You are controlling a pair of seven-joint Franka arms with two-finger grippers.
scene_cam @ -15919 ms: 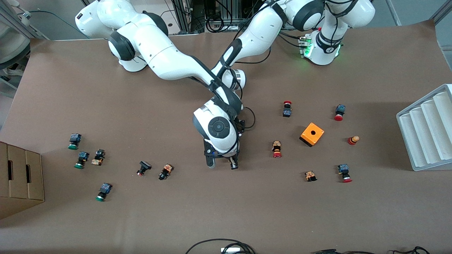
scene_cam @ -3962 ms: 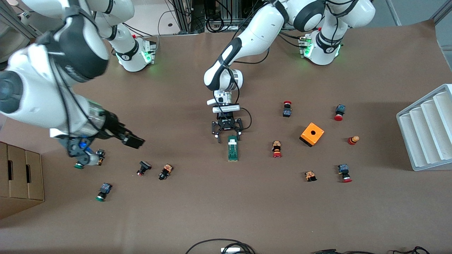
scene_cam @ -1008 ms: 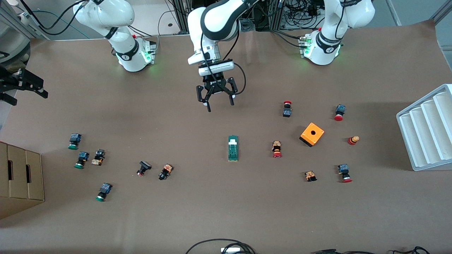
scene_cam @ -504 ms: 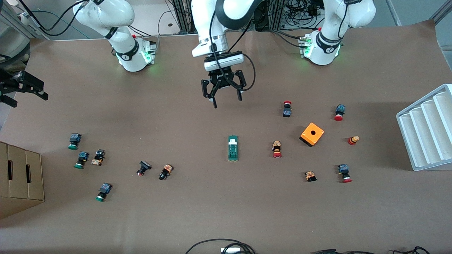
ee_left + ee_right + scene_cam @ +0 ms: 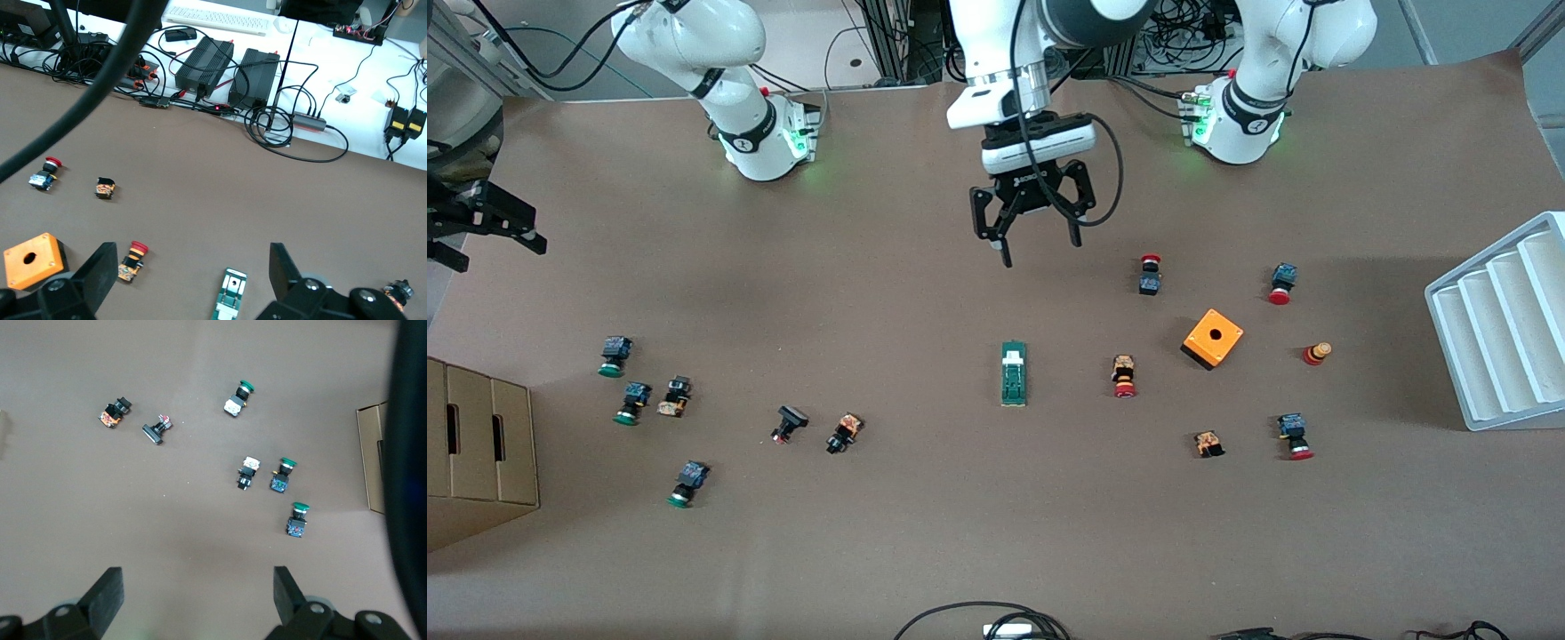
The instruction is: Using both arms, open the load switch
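Since half a second ago the left gripper has shifted toward the left arm's end, fingers spread and empty; the right gripper has barely moved at the worktop edge, fingers apart. Only the right wrist view shows green-capped buttons under its fingers. Load switch lies flat mid-worktop, long axis toward the front camera, white tab toward the bases, well clear of both grippers.

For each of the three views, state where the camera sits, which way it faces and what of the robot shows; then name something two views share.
Front view: high across the table, facing both bases; left gripper open, right gripper at the edge.
Left wrist view: on the left wrist, looking at the slim dark-green load switch; open fingers show.
Right wrist view: on the right wrist, looking down at green-capped push buttons; open fingers show.
Shared: front and left wrist views show the orange box.
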